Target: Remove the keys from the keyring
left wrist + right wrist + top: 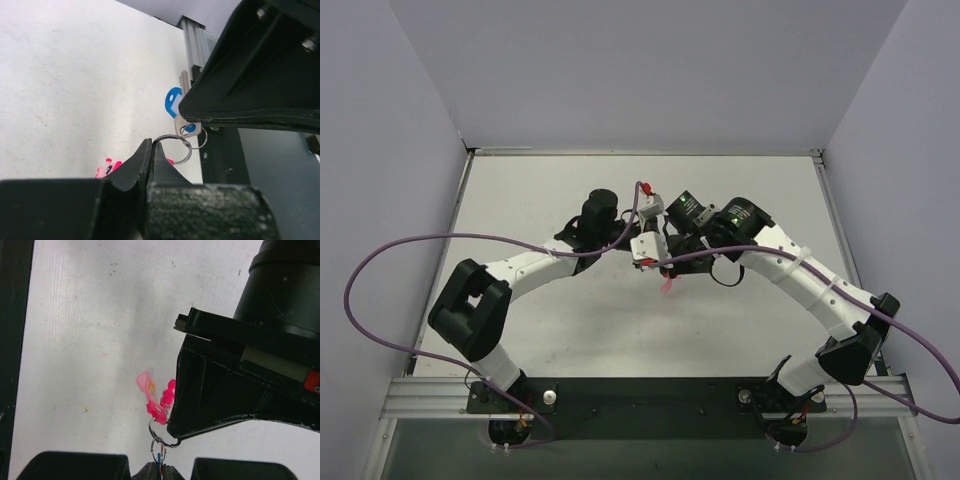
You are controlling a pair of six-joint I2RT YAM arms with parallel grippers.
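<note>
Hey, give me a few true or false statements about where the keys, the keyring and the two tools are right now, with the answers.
1. The left tool is shut on the keyring. True.
2. The blue key lies loose on the table. False: it is pinched in the right tool, clear of the surface.
3. The pink keys hang from the keyring. True.
4. The two tools are at opposite sides of the table. False: they meet tip to tip above its middle, with only the ring and the blue key between them.
</note>
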